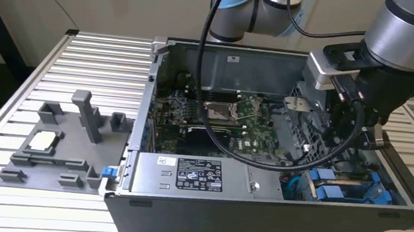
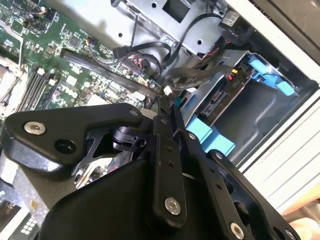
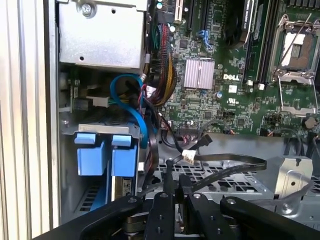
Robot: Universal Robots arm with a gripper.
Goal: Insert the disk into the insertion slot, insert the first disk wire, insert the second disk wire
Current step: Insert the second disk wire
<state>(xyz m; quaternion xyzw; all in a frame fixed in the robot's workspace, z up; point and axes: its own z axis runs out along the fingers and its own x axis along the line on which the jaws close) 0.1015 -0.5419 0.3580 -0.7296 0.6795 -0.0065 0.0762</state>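
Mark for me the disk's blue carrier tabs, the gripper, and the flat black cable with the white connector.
blue carrier tabs [image 3: 105, 150], first wrist view, on the face of the left tab.
gripper [image 3: 177, 192], first wrist view, midway between the fingertips.
flat black cable [image 3: 230, 161], first wrist view, on the band past its white connector.

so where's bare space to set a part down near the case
Free: the slatted table beyond the grey fixture tray. Crowded: inside the case, cables around the motherboard and blue disk carriers.
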